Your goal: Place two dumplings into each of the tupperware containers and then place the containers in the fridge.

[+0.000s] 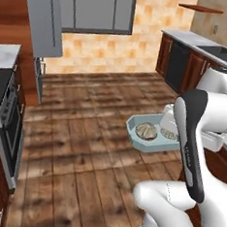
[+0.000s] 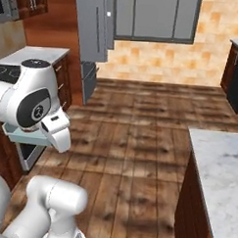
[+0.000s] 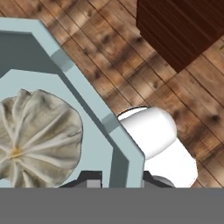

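The pale blue-green container (image 1: 147, 134) is carried in the air above the wooden floor (image 1: 83, 147), at about three o'clock in the left base view, with two dumplings (image 1: 146, 131) resting inside. In the hand view the tool (image 3: 117, 178) is clenched on the container's rim wall. The fridge (image 1: 45, 19) stands open at eleven o'clock, well apart across the floor. For the carry to go well, the container should be kept level so the dumplings are not tipped out, the pinch kept firm, and a shelf approached slowly and squarely.
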